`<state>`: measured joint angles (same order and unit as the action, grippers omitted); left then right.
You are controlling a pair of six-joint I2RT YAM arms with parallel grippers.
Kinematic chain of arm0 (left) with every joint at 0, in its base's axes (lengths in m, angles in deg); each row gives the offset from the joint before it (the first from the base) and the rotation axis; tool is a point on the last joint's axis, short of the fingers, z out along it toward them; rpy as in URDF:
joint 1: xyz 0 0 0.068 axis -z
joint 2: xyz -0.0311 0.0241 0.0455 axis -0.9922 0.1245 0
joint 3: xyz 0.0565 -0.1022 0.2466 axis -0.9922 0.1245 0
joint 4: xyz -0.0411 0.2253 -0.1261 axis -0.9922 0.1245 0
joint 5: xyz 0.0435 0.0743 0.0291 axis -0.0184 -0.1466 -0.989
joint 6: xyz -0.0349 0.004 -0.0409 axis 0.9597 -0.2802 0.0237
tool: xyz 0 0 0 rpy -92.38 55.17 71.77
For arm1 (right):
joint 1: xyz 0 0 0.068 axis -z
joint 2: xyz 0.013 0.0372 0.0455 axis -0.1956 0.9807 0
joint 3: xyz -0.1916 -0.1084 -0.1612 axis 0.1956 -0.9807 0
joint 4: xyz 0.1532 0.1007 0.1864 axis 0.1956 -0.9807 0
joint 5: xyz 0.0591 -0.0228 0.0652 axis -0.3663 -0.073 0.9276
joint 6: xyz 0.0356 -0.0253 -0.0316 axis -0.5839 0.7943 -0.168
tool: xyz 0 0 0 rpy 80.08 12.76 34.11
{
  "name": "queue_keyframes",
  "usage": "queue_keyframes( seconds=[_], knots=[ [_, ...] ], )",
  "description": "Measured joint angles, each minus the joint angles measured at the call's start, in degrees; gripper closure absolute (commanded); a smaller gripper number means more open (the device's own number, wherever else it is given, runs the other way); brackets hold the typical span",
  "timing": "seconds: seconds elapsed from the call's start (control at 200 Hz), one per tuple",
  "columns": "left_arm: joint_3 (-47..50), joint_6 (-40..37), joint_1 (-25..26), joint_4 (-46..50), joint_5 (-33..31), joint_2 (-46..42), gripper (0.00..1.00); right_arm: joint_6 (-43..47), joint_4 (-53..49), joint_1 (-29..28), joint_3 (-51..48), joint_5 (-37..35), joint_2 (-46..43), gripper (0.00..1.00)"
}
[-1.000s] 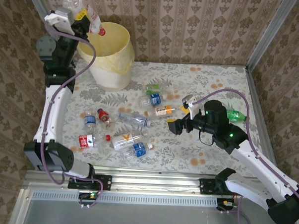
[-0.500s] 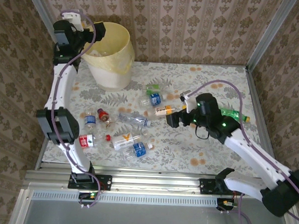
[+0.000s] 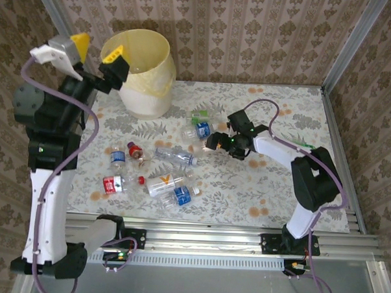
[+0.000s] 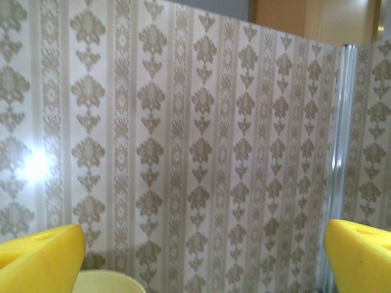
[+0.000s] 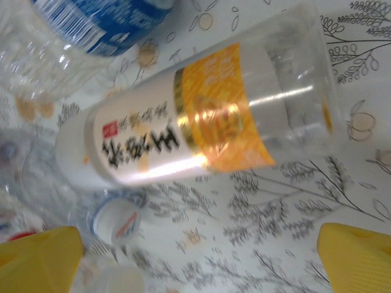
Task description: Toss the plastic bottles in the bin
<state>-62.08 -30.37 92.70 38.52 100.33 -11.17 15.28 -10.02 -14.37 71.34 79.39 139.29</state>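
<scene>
The bin [image 3: 146, 92] is a tall round pale-yellow bucket with a yellowish see-through bag folded over its rim, and I can't make out what's sitting inside it from up here. The plastic bottles [image 3: 177, 157] are lying on their sides on the flowery bench [image 3: 278, 189], scattered to the right of the bin and nearer the arm bases. They're mostly clear, crinkly plastic with blue, red or orange labels. The left end effector [image 3: 96, 48] is up by the bin's rim on its left side, yellow pads spread wide with nothing between them. The right end effector [image 3: 223, 136] is well off to the bin's right, low over an orange-labelled bottle [image 5: 183, 131]. That one's a smooth cylinder, whitish at one end. The pads there are wide too, not gripping it
</scene>
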Motion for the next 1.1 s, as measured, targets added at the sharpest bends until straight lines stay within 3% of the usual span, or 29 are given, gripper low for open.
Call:
queue_keyframes(
  seconds=[0.34,0.705,1.0,1.1],
  knots=[
    [5.6,-2.5,1.7,11.0,-4.4,-6.2,0.0,-10.5,3.1,2.6,2.9,0.1,6.7,0.0],
    [5.6,-2.6,3.1,11.3,-4.4,-7.1,0.0,-12.7,5.5,3.0,5.4,-1.1,10.1,0.07],
    [5.4,-10.1,17.1,12.2,-7.5,-3.1,0.0,-11.7,5.5,3.8,5.4,-2.6,10.1,0.17],
    [5.4,-12.7,20.9,13.1,-9.0,-2.5,0.0,-10.6,5.6,4.1,5.1,-2.7,10.0,0.25]
  ],
)
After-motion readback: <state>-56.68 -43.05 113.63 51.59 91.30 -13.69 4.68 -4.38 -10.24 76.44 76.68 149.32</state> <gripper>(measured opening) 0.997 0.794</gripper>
